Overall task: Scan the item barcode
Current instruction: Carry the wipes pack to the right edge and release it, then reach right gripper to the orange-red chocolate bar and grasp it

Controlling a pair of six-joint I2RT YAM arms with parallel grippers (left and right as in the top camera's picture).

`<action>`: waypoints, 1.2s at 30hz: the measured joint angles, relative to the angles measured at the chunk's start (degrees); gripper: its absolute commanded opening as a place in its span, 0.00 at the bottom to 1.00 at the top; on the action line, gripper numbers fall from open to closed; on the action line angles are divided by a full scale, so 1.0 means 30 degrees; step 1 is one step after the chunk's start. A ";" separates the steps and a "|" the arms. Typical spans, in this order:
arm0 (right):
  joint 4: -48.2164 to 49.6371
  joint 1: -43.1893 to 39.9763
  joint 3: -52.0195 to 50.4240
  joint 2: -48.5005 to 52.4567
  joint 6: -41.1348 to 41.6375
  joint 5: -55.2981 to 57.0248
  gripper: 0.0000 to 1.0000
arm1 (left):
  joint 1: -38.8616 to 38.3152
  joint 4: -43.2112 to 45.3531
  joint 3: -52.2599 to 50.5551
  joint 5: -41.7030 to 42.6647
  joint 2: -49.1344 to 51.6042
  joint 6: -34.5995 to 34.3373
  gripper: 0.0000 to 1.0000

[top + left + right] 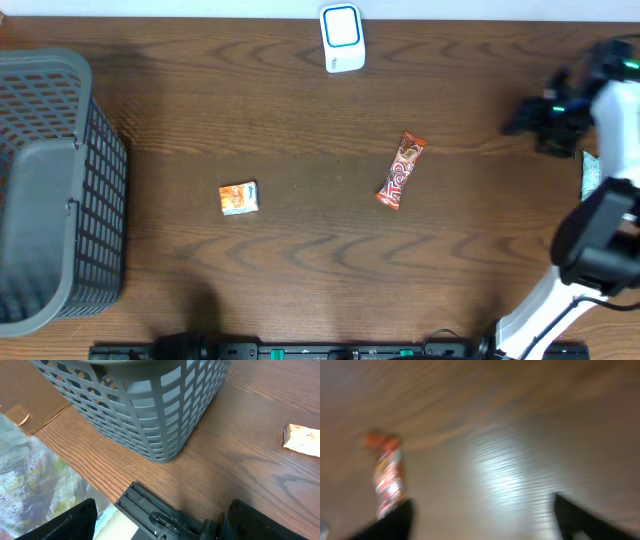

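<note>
Left jaws, right jaws both open, empty; grip red-wrapped snack bar (401,171) across its narrow width, then face its barcode to the white rounded scanner (342,38).

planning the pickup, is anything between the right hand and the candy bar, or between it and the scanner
Nothing visible. Bare table lies between the right hand and the candy bar, and between the bar and the white scanner. The orange packet sits off to the side.
</note>
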 measured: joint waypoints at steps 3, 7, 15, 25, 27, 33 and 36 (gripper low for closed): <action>-0.0036 0.3053 0.0000 0.0000 -0.0007 -0.0787 0.86 | 0.0000 0.0000 0.0000 0.0000 -0.0007 0.0000 0.84; -0.1253 0.6040 0.0000 0.0000 0.0393 0.0503 0.99 | 0.0000 0.0000 0.0000 0.0000 0.0000 0.0000 0.84; -0.1013 1.4105 -0.0160 0.0000 0.2047 0.9435 0.99 | 0.0000 0.0000 0.0000 0.0000 0.0000 0.0000 0.84; 0.0517 1.9999 -0.5574 -0.0058 0.4189 1.7799 0.99 | 0.0000 0.0000 0.0000 0.0000 -0.0007 0.0000 0.84; 0.1603 2.0342 -0.6827 -0.0058 0.4240 1.8600 0.99 | 0.0000 0.0000 0.0000 0.0000 -0.0007 0.0000 0.84; 0.4845 2.0771 -0.9245 -0.0058 0.3308 1.9941 0.99 | 0.0000 0.0000 0.0000 0.0000 0.0000 0.0000 0.84; 0.6543 2.0750 -1.0171 -0.0175 0.2106 2.0691 0.99 | 0.0000 0.0000 0.0000 0.0000 0.0000 0.0000 0.84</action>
